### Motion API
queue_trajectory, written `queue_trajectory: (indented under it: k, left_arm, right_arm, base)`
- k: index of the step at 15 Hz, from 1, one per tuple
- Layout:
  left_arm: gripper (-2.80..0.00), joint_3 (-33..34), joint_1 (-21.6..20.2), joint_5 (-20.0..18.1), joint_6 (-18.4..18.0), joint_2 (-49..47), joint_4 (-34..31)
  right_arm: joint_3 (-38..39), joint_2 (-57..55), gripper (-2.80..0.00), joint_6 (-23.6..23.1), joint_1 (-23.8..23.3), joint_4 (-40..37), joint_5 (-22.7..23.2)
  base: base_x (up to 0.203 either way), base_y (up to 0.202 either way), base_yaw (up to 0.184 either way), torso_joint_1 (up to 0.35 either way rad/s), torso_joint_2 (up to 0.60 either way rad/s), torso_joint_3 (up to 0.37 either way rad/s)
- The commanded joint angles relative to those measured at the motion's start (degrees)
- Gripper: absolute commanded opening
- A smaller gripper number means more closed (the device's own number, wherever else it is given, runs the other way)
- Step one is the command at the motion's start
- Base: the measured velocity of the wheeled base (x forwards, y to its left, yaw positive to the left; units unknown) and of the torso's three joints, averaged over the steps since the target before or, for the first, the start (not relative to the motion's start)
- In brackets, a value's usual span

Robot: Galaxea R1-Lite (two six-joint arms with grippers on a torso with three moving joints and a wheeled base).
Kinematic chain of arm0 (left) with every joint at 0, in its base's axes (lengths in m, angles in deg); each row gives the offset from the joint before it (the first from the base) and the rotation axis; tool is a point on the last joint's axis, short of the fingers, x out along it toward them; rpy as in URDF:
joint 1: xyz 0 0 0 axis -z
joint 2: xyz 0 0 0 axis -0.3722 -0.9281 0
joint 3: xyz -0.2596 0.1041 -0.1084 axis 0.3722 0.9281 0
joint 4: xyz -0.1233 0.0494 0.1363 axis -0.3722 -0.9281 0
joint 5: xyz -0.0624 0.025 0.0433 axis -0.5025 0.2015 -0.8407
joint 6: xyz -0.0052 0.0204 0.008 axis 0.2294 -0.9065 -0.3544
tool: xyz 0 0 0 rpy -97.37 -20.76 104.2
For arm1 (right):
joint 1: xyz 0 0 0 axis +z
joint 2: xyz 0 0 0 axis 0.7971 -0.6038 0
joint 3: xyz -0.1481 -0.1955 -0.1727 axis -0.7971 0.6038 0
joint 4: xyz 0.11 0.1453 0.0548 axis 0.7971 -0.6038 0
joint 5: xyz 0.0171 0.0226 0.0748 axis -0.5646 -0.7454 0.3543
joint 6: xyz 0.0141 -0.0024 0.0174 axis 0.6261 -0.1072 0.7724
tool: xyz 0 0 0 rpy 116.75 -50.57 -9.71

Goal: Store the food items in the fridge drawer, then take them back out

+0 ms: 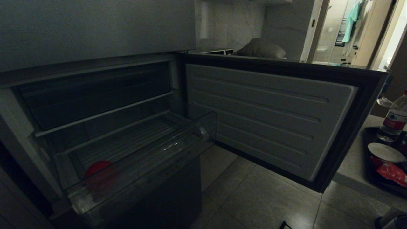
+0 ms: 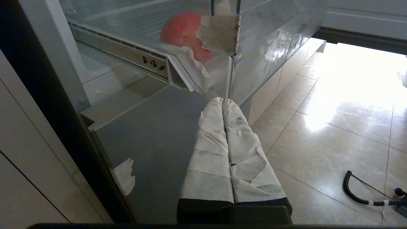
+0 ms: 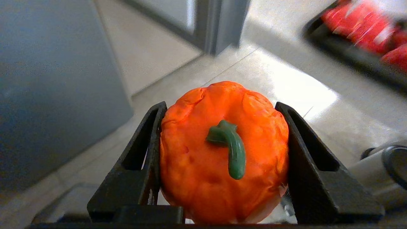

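My right gripper (image 3: pixel 222 108) is shut on a lumpy orange-red food item (image 3: pixel 203 152) with a green stem; its black fingers (image 3: pixel 149 140) press both sides. It hangs over the floor tiles, outside the head view. The clear fridge drawer (image 1: pixel 178 149) stands pulled out of the open fridge. A round red food item (image 1: pixel 98 168) lies in the drawer's near left corner, also seen through the clear wall as the red item (image 2: pixel 181 30). My left gripper (image 2: pixel 222 101) is shut and empty, its taped fingers (image 2: pixel 210 140) pointing at the drawer's corner from below.
The fridge door (image 1: pixel 270 117) stands open to the right. A black tray (image 1: pixel 369 140) on a low ledge at the right holds a clear bottle (image 1: pixel 394 119), a white lid and a red packet (image 1: pixel 392 173). A black cable (image 2: pixel 353 190) lies on the tiles.
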State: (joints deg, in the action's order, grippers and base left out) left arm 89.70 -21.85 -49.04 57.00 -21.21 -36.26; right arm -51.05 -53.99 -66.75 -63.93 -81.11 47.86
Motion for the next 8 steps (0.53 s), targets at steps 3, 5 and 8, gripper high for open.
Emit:
queue_trajectory:
  k: [3,5,8]
  left_arm:
    - [-2.80,0.00,0.00,0.01,0.03,0.02,0.01]
    - [-2.80,0.00,0.00,0.01,0.03,0.02,0.01]
    - [-2.80,0.00,0.00,0.01,0.03,0.02,0.01]
  right_arm:
    - [2.30,1.01,-2.80,-0.71,0.08,-2.24,6.30]
    - [2.58,2.84,-2.80,-0.75,0.06,-2.61,6.25]
    - [3.69,2.84,-2.80,-4.62,0.01,-0.94,6.75]
  base:
    - [0.000,0.000,0.000,0.000,0.00,0.000]
    - [0.000,0.000,0.000,0.000,0.00,0.000]
    - [0.000,0.000,0.000,0.000,0.00,0.000]
